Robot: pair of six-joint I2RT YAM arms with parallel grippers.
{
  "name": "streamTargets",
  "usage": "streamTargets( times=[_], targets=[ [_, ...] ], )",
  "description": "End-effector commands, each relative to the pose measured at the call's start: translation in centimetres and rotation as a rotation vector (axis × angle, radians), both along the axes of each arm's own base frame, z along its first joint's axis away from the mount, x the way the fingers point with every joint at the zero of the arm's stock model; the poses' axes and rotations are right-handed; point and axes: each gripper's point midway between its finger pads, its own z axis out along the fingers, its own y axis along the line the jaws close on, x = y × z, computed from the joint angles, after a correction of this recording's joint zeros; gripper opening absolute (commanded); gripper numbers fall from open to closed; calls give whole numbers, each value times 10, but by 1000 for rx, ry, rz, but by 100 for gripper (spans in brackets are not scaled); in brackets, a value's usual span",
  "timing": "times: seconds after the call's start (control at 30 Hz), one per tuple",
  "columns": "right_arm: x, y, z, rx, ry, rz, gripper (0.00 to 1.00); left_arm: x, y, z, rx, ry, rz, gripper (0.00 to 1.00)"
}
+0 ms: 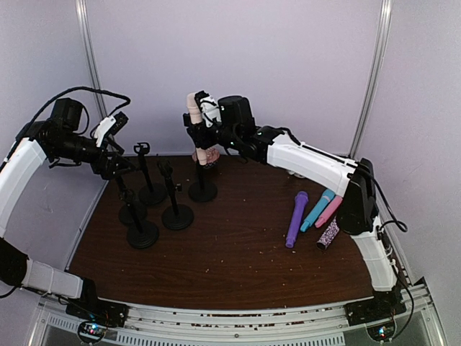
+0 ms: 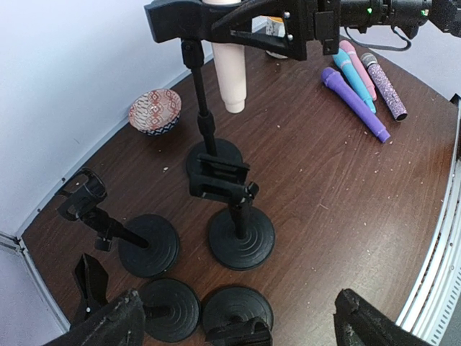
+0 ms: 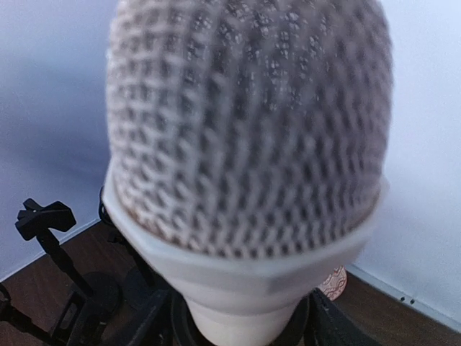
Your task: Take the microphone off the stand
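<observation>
A cream microphone (image 1: 195,109) with a grey mesh head (image 3: 245,122) stands upright at the clip of the rear black stand (image 1: 203,190). My right gripper (image 1: 204,124) is closing on its body just under the head, with a dark finger (image 3: 144,317) on either side. In the left wrist view the cream handle (image 2: 230,72) hangs beside the stand's clip (image 2: 181,21) and pole. I cannot tell whether the clip still grips it. My left gripper (image 1: 119,167) is open and empty over the empty stands, fingers (image 2: 108,324) wide apart.
Several empty black stands (image 1: 177,216) (image 2: 241,238) cluster at the left. A patterned bowl (image 2: 155,110) sits by the back wall. Purple (image 1: 296,218), blue (image 1: 317,209), pink (image 1: 329,210) and glitter (image 1: 328,234) microphones lie at the right.
</observation>
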Motion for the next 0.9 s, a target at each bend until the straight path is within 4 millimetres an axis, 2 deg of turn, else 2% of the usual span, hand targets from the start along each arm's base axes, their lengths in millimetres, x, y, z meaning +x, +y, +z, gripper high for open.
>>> streamTargets(
  times=[0.0, 0.23, 0.37, 0.5, 0.53, 0.67, 0.8, 0.87],
  targets=[
    [10, -1, 24, 63, -70, -35, 54, -2, 2, 14, 5, -47, -2, 94],
    [2, -6, 30, 56, -57, -39, 26, -2, 4, 13, 11, -46, 4, 94],
    [-10, -21, 47, 47, -69, -51, 13, -4, 4, 14, 13, -54, 6, 94],
    [-25, -39, 70, 52, -73, -53, 8, -6, 4, 12, 11, -48, 4, 94],
    [-32, -44, 80, 60, -74, -42, 7, -7, 4, 12, 8, -47, 3, 94],
    [-55, -57, 97, 81, -62, -2, 2, -11, 2, 12, -6, -43, -7, 94],
    [-81, -68, 97, 90, -41, 45, 0, -14, -3, 11, -30, -32, -29, 94],
    [-94, -70, 88, 79, -25, 73, 0, -17, -6, 11, -47, -25, -44, 94]
  ],
)
